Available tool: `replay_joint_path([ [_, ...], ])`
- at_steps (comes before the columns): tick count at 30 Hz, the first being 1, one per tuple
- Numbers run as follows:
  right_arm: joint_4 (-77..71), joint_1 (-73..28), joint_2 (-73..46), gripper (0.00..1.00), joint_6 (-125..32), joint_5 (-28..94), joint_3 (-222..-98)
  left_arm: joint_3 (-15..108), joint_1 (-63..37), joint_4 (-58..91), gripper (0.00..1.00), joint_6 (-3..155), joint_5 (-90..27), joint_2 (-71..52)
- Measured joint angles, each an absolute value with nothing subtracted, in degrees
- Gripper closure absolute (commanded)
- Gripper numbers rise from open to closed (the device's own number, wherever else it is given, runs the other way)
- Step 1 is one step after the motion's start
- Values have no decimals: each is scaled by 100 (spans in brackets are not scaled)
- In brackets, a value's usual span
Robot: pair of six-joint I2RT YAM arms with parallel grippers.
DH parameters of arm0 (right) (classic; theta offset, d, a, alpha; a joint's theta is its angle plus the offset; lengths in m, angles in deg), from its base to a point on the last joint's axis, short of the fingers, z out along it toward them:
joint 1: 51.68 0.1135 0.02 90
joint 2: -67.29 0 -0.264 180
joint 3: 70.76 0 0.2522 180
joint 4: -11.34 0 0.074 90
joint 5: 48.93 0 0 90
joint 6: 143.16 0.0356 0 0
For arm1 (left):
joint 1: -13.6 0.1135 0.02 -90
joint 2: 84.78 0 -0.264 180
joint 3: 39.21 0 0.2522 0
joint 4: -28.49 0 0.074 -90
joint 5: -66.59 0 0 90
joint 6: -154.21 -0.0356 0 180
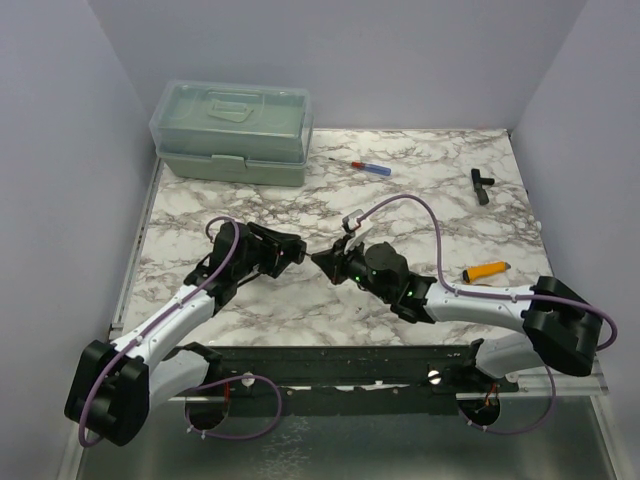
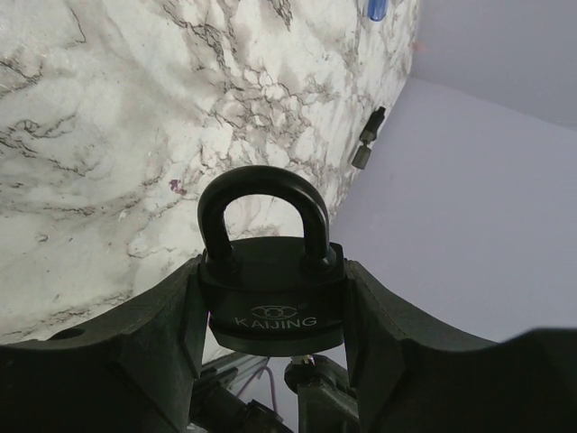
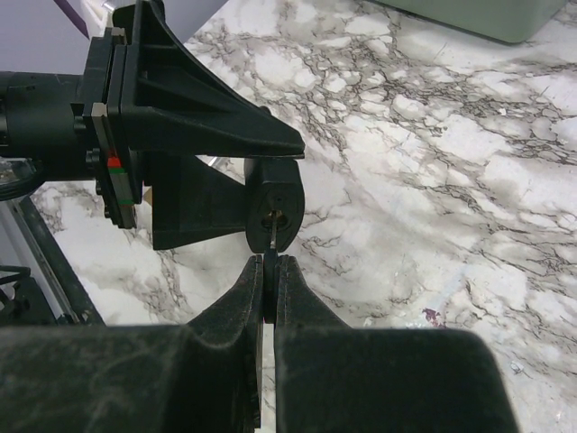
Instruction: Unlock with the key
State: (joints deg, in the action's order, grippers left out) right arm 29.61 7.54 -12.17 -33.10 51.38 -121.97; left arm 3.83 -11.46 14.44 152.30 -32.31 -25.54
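Key (image 3: 270, 242) at padlock (image 3: 276, 200), right-wrist view only

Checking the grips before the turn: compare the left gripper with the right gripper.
The left gripper has its jaws spread wide around the body of the padlock, while the right gripper has its jaws pinched almost together on the thin key. The left gripper presents the keyhole end of the lock, and the right gripper points the key at that keyhole. Both are black, and both hold something.
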Motion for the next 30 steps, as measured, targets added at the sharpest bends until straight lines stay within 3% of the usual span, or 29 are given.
replay_joint_path([
  [18, 2781, 763, -640, 99, -3201, 5197, -11998, 267, -783, 1881, 100, 15421, -4387, -2551],
  [30, 2587, 763, -360, 99, -3009, 5197, -11882, 278, -702, 1846, 100, 15296, -4497, -2390],
])
